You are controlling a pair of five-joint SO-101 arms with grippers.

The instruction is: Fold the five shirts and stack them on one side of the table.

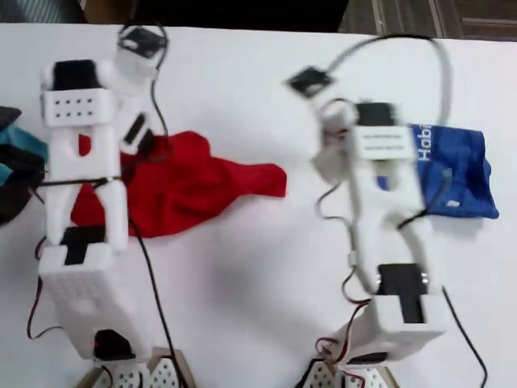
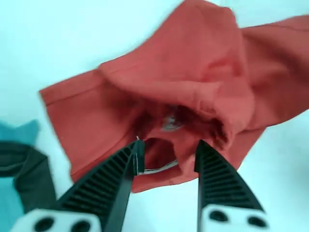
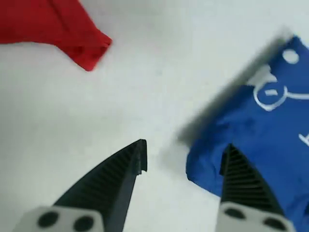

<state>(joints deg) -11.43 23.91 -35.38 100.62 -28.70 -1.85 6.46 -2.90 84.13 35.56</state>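
White lettering (image 3: pixel 271 92) runs across the blue shirt (image 1: pixel 462 174); it is cut off and blurred, and only a few rounded strokes show in the right wrist view. A small pale label (image 2: pixel 169 122) sits inside the neck of the red shirt (image 1: pixel 194 182), too blurred to read.

The red shirt lies crumpled on the white desk (image 1: pixel 258 275) under the left arm, its body bunched in folds and one sleeve stretched flat toward the blue shirt, with bare desk between the two. The blue shirt is a compact bundle at the desk's right side, partly under the right arm.

The left pincer (image 2: pixel 166 150) is spread, its two black ribbed fingers either side of the red shirt's neck opening (whether they touch the cloth cannot be told). The right pincer (image 3: pixel 186 159) is spread too, gripping nothing: one finger over bare desk, the other at the blue shirt's near edge.

At the desk's left edge, beside the red shirt, lie a teal garment (image 1: pixel 24 145) and a dark garment (image 1: pixel 14 190), touching each other
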